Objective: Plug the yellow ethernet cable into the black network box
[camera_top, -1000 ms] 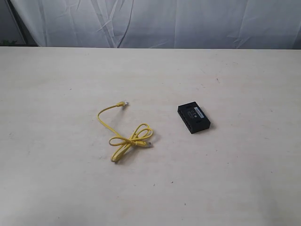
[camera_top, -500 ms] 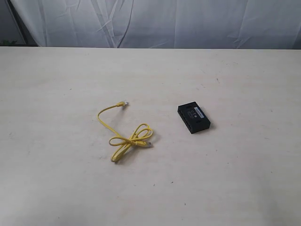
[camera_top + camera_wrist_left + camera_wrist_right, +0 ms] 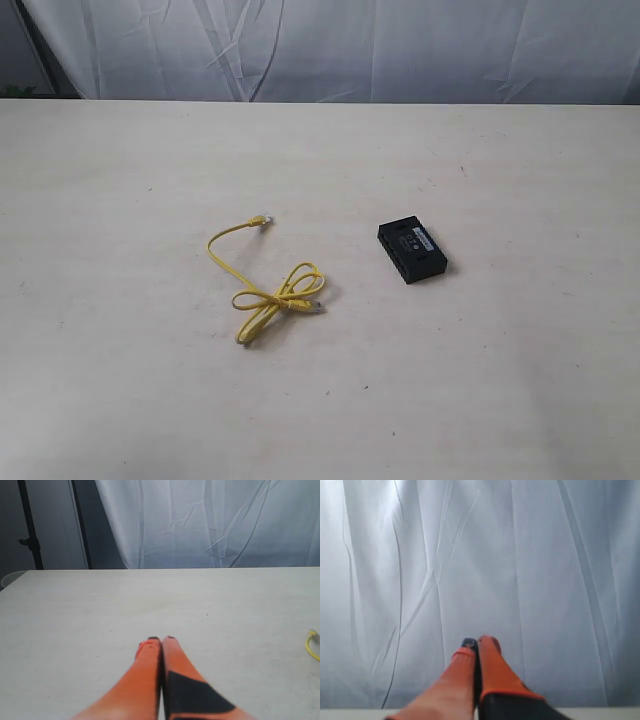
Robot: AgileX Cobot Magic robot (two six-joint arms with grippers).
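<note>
The left fingers [image 3: 146, 677] are pressed together, tip against tip, with nothing between them, and are held well above the bare tabletop [image 3: 75, 610]. One end of the yellow ethernet cable [image 3: 311, 647] lies on the tabletop off to the side of these fingers, well apart from them. The right fingers [image 3: 460, 680] are likewise closed on nothing and point at the white curtain [image 3: 545, 555]. In the exterior view the cable [image 3: 268, 296] lies loosely looped, both plugs free. The black network box [image 3: 412, 251] sits flat near it, on the right fingers' side, without touching it.
</note>
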